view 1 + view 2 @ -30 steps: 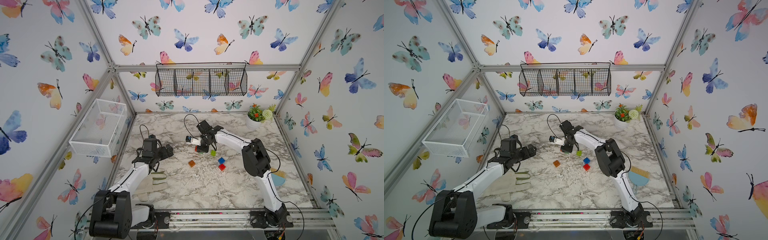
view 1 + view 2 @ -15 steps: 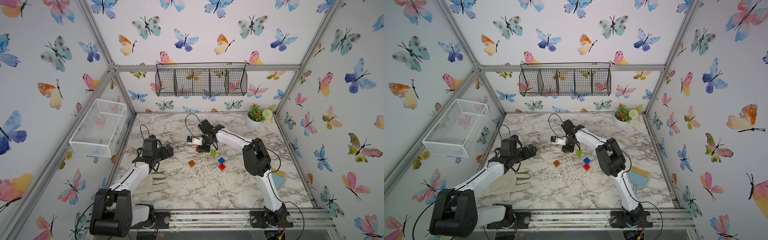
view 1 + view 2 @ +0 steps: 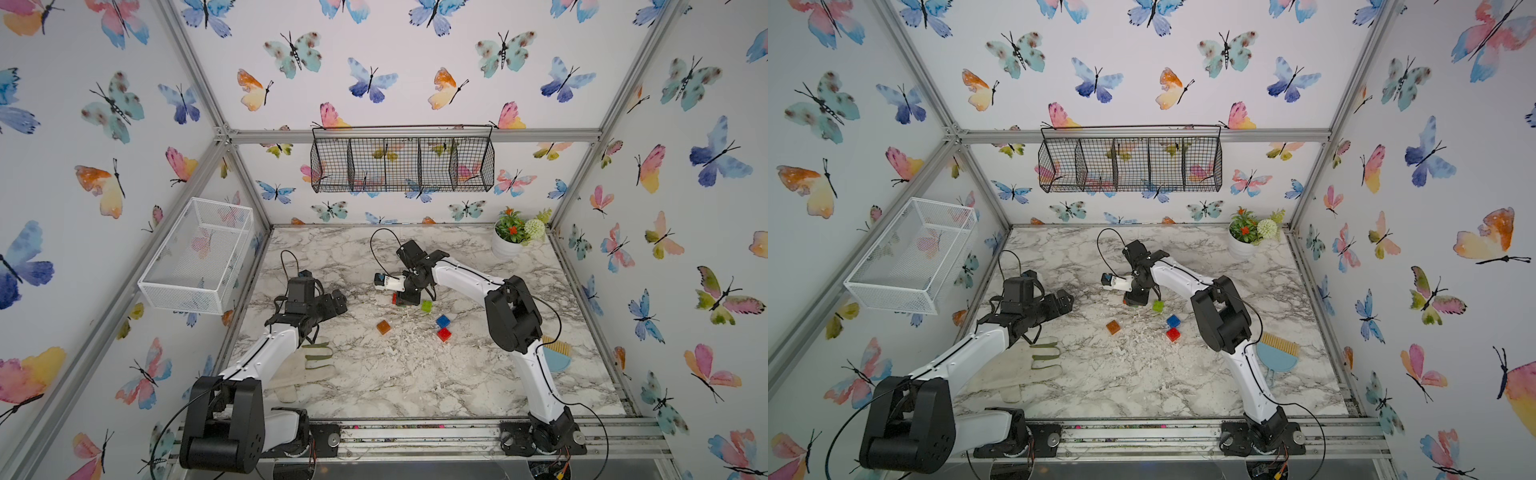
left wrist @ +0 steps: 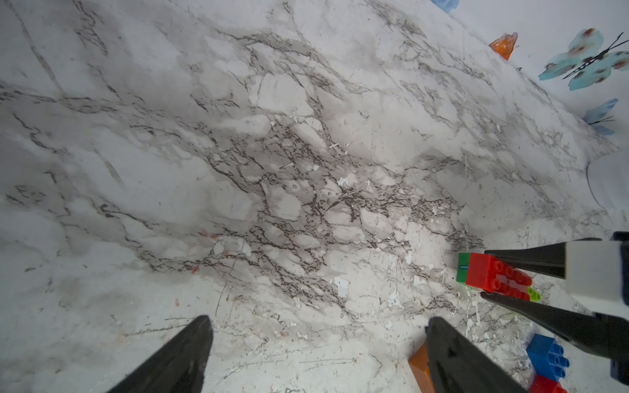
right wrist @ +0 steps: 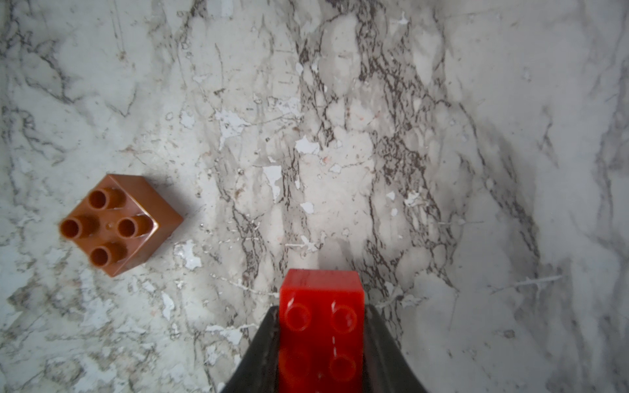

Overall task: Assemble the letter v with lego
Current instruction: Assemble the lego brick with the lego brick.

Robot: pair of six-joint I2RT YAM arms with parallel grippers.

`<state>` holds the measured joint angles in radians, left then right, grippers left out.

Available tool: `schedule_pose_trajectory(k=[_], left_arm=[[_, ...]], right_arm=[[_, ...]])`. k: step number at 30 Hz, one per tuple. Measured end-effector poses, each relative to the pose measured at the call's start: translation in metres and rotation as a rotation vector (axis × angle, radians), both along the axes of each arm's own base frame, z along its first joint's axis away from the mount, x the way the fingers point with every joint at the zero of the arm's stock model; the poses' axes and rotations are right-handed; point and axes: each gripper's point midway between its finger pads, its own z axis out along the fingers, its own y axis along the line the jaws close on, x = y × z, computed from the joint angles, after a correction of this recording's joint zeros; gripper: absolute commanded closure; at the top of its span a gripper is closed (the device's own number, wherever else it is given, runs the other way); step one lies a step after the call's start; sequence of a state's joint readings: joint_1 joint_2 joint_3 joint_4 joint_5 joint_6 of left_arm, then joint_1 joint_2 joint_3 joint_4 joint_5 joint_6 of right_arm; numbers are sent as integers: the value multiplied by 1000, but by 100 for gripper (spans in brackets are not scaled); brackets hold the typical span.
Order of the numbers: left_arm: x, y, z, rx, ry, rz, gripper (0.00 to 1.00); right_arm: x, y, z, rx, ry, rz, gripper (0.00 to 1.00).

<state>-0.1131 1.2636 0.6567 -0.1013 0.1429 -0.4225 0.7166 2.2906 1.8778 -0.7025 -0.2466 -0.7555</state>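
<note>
- Right wrist view: the right fingers (image 5: 262, 343) are clenched on the long red brick (image 5: 321, 306) at bottom centre of the frame. An orange brick (image 5: 119, 224) sits loose at left on the worktop (image 5: 476, 170).
- Left wrist view, lower right: the long red brick lies over a dark green brick (image 4: 462, 267) at one end. A lime brick (image 4: 534, 294) peeks out at the other end.
- Left fingers (image 4: 183, 354) are spread wide and empty above bare worktop.
- Top view, centre: a blue brick (image 3: 443, 321) and a square red brick (image 3: 444, 334) lie unjoined.
- The step in hand is probably seating the first joint. The next move calls for a square downward press, then releasing and fetching another brick.
</note>
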Motion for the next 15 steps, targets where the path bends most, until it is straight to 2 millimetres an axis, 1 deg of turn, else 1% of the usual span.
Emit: schedule_pose_trajectory(k=[6, 15], left_arm=[[0, 0, 0, 0, 0, 0, 2], [0, 0, 0, 0, 0, 0, 2]], right_arm=[[1, -1, -1, -1, -4, 19, 98], [2, 3, -1, 14, 24, 24, 99]])
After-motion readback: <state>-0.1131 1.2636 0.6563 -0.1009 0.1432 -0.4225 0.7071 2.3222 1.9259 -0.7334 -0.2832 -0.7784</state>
